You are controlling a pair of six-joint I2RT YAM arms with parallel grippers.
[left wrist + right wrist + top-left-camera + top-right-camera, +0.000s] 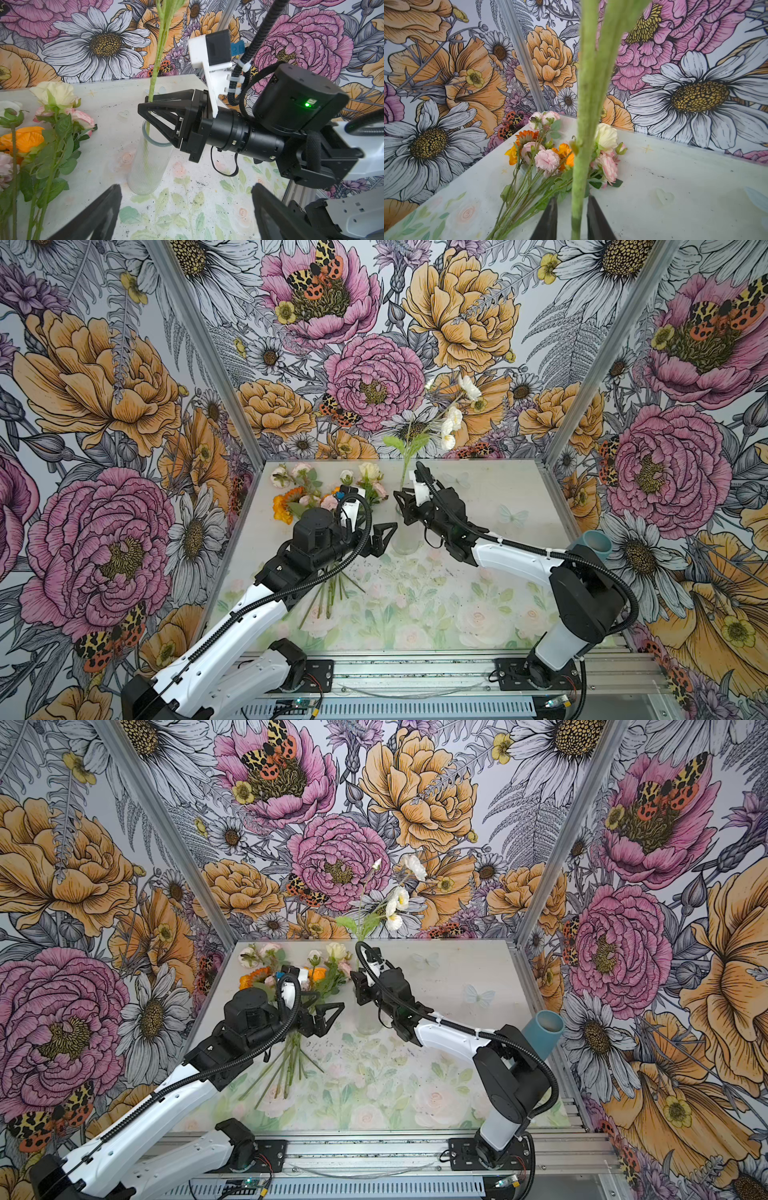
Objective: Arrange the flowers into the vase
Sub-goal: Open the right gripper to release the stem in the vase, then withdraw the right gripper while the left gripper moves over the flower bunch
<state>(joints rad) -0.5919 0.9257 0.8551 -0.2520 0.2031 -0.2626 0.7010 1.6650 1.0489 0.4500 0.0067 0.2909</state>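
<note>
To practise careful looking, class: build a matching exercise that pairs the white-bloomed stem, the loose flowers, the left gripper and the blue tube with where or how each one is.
Things:
1. white-bloomed stem
2. loose flowers
3. left gripper
4. blue tube

Place or state:
A. wide open, holding nothing
B. at the right edge of the table
C. standing in the vase
D. lying in a pile on the table

Pairs: 1-C, 2-D, 3-A, 4-B

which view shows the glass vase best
The left wrist view: the vase shows nearly whole, rim to base, with the green stem inside. In both top views the right gripper hides its upper part, leaving the base. The right wrist view shows the stem but hardly any vase.
</note>
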